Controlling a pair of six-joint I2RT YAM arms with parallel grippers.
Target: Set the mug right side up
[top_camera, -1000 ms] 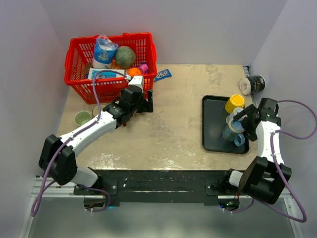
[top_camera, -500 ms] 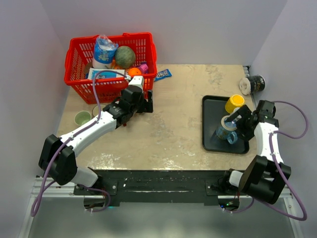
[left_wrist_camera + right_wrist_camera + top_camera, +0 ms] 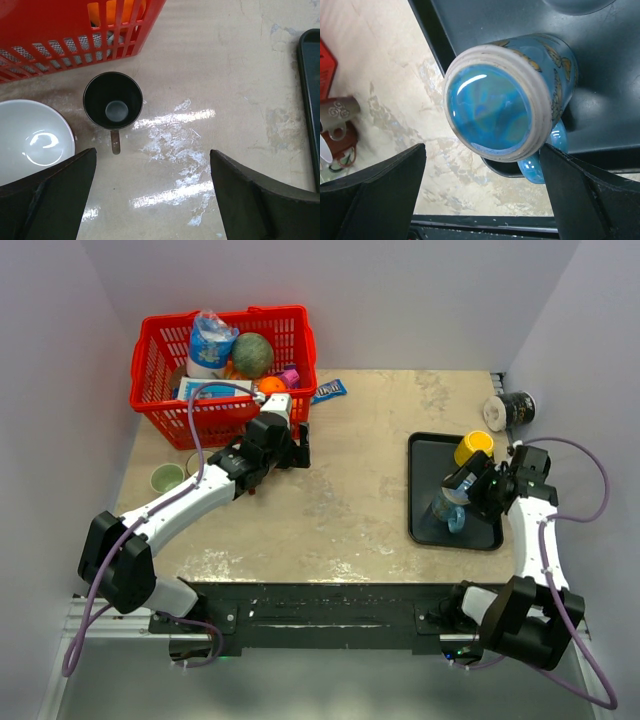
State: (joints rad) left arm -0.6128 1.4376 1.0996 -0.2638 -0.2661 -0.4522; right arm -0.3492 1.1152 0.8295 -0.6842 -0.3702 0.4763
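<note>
Pale walls are closing in a beige marbled tabletop. At its far left a red plastic lattice basket is sitting. Just beside its near corner the left gripper is hovering, jaws spread wide with nothing between them, over a small dark metal cup standing mouth up next to a white ceramic bowl.

Well apart, past the middle of the table, a black rectangular tray is lying at the right side. The blue glazed mug with yellow markings is resting on it toward its near-left corner, bottom up, its pale-ringed base facing the wrist camera.

The right gripper is hanging directly above it, jaws at full spread, one finger to each side of the mug's body. It is pushing the mug left across the tray, but nothing is being held. The mug's long axis is running roughly along the gripper's line of approach, and its handle is pointing toward the table's near edge, close by one finger.

The right arm is by far the nearer, so the flip is looking like its work, probably calling for a grasp across the body, clear of the handle.
</note>
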